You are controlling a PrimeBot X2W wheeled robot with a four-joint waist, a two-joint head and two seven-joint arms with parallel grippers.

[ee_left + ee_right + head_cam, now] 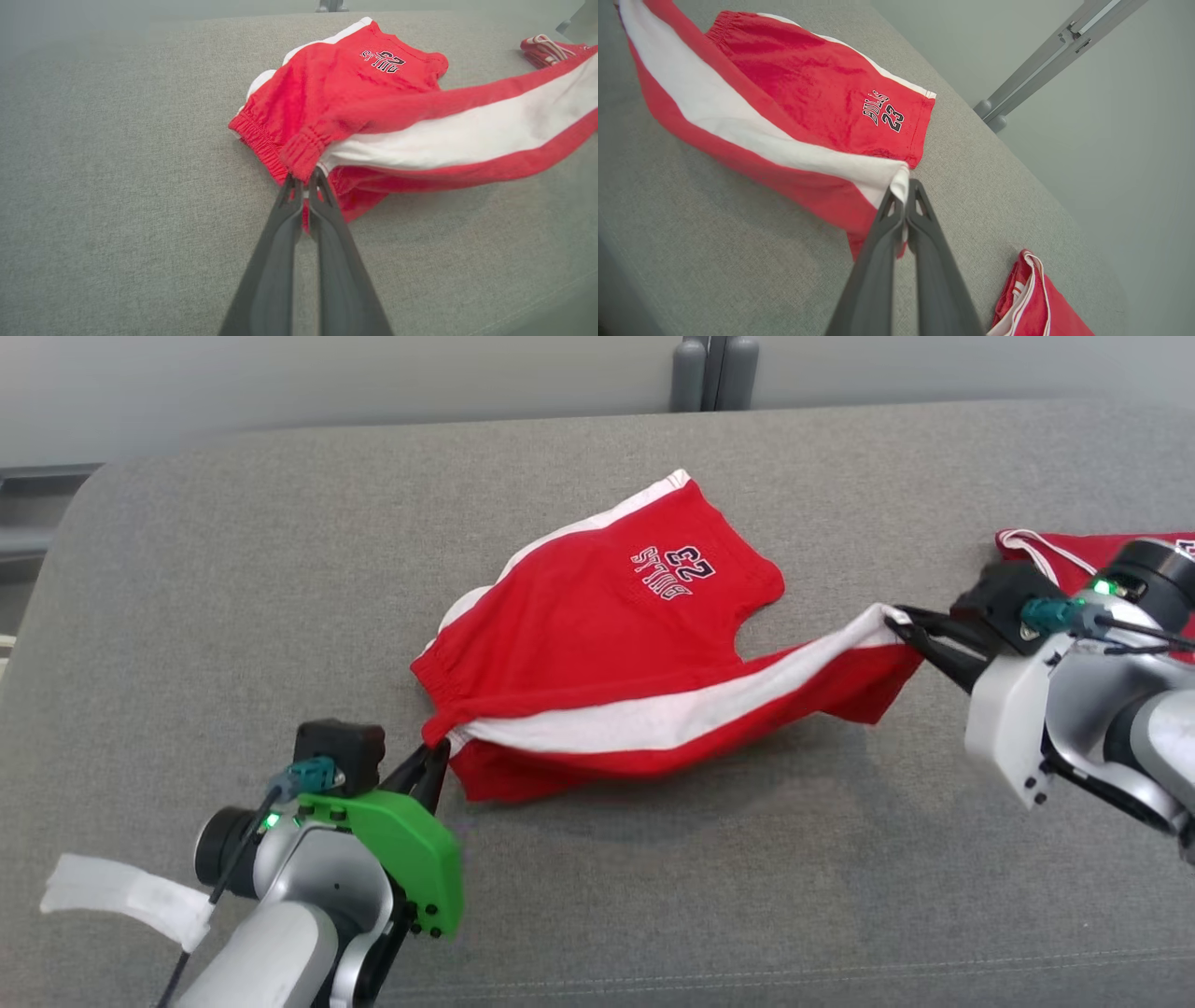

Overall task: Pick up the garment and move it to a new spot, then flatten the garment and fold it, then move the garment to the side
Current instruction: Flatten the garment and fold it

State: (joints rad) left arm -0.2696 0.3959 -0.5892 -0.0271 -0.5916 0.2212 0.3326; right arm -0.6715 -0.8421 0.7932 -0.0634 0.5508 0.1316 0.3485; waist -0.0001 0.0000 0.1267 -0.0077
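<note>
**Shorts stretched between both pincers, mid flatten-and-fold**

Head view: my left pincer (431, 761) is clamped on the waistband corner of the red shorts (607, 644). My right pincer (910, 630) is clamped on the hem end of the white side stripe. The near leg hangs taut between the two, lifted off the grey padded surface (187, 616). The other leg, with the number print, lies flat beyond that span. A second red garment (1036, 546) sits just behind the right pincer, clear of the work.

Left wrist view: the jaws are pinched narrow on the gathered elastic right at the tips of the left pincer (306, 179). The striped leg runs away to the right of the fingers. The printed leg rests ahead of them on the surface.

Right wrist view: the right pincer (903, 191) is also closed tight, with the white hem corner caught between its tips. The stripe stretches off to the upper left. The spare garment (1031, 298) lies below and to the right of the fingers.

I judge we are in the flatten-and-fold step, and the carry is already under way. This move needs both arms to travel together with the span kept taut. They should lay the lifted leg down smooth, either pulled flat toward me or carried over the printed leg. If one side leads, the cloth will bunch.
</note>
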